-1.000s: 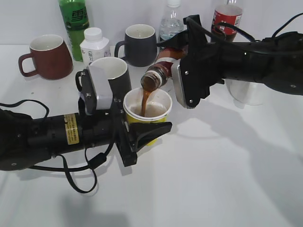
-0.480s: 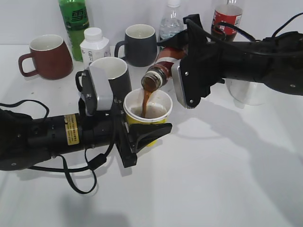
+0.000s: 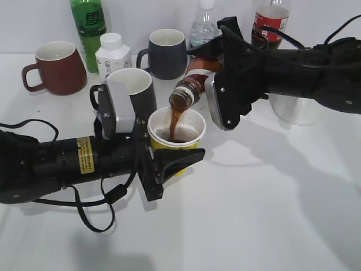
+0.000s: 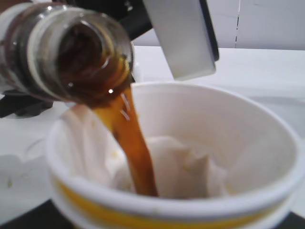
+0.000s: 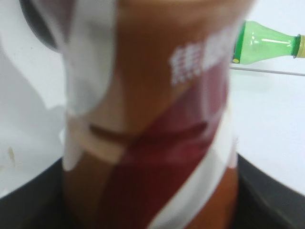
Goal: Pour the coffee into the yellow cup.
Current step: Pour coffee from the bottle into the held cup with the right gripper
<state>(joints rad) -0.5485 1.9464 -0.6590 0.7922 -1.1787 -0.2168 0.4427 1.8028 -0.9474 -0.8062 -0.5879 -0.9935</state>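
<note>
The yellow cup (image 3: 176, 131) is held above the table, white inside, with brown liquid in it. My left gripper (image 3: 172, 161) is shut on its lower body. In the left wrist view the cup's rim (image 4: 181, 202) fills the frame. My right gripper (image 3: 214, 84) is shut on the coffee bottle (image 3: 194, 79) and holds it tilted, mouth down over the cup. A brown stream (image 3: 172, 123) runs from the bottle's mouth (image 4: 90, 67) into the cup (image 4: 138, 157). The right wrist view shows mostly the bottle's label (image 5: 152, 119), close and blurred.
Behind the cup stand a black mug (image 3: 132, 90), a dark grey mug (image 3: 164, 53), a dark-red mug (image 3: 56, 68), a white pill bottle (image 3: 111, 53), a green bottle (image 3: 88, 28), a water bottle (image 3: 204, 28) and a cola bottle (image 3: 271, 22). A clear cup (image 3: 293, 110) stands at right.
The pour goes on. The liquid in the yellow cup has risen and looks darker. The bottle and both arms have barely moved.
</note>
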